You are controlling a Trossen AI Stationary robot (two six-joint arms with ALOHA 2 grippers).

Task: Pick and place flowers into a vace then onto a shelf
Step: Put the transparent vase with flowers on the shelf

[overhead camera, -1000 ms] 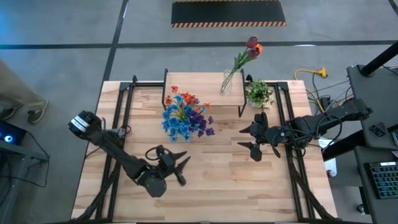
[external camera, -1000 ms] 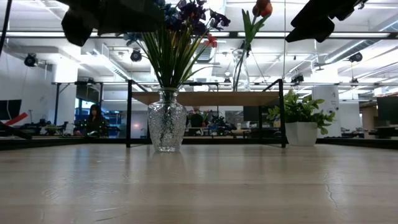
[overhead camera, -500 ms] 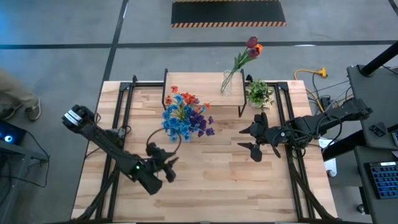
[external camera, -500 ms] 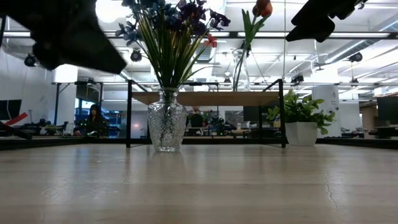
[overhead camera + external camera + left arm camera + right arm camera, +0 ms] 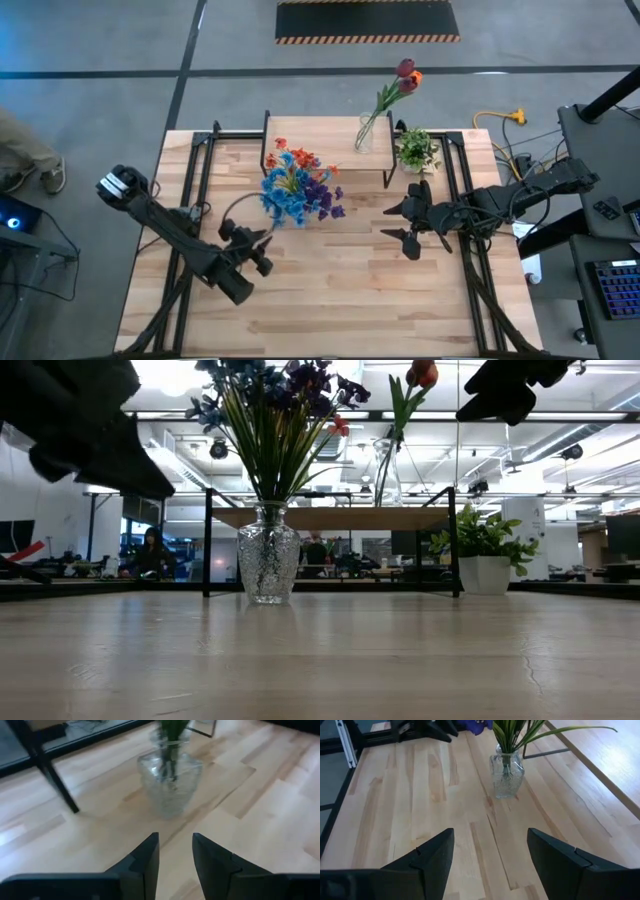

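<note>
Light wooden plank tabletop [image 5: 330,290], grey floor beyond. Two glass vases, two dark arms, one small leafy potted plant [image 5: 417,149].

Textured clear glass vase [image 5: 268,565] stands mid-table, packed with blue, purple, orange-red flowers [image 5: 298,186] on green stems. Far side: low wooden shelf on black legs [image 5: 320,135] carries slim vase with dark red tulips [image 5: 404,76].

Left gripper [image 5: 256,246] near-left of bouquet vase, fingers narrowly parted, holding nothing. Right gripper [image 5: 400,222] right of bouquet, apart, fingers spread, empty.
</note>
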